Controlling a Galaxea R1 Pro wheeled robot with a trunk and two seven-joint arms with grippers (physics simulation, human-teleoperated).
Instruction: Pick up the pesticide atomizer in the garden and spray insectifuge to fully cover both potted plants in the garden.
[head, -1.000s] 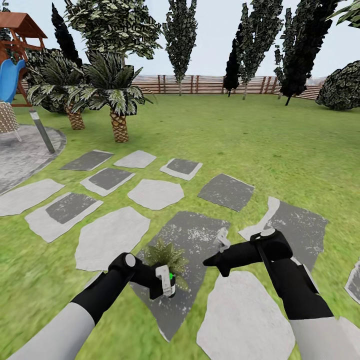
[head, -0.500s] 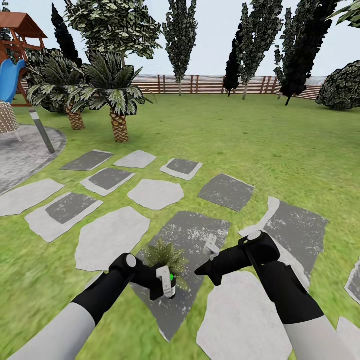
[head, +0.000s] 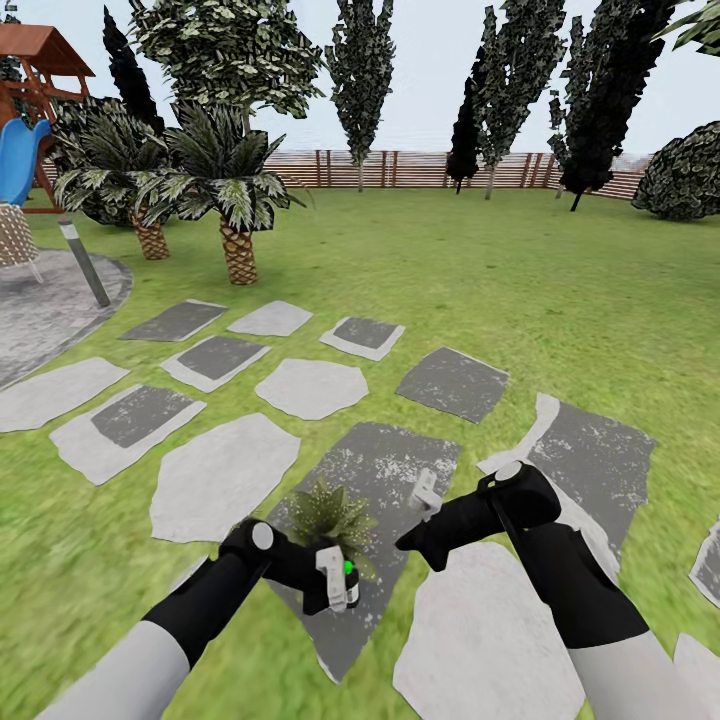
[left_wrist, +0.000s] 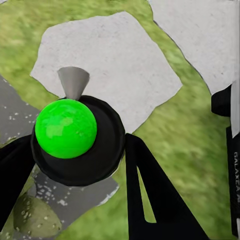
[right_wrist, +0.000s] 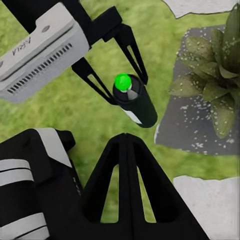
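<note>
My left gripper is shut on the pesticide atomizer, a black can with a green cap and a grey nozzle. It hangs just beside a potted plant, a low green rosette on a dark grey stepping stone. Whitish specks of insectifuge dot the plant's leaves and the stone around it. My right gripper hovers on the plant's other side, shut with nothing in it, its fingers pointing toward the can.
Grey and white stepping stones spread over the lawn. A round patio with a grey bollard lamp lies at the far left, beyond it two palms. A wooden fence closes the back.
My left arm has dropped a little lower and nearer with the atomizer. My right arm swung left and down toward the plant, then held almost still.
</note>
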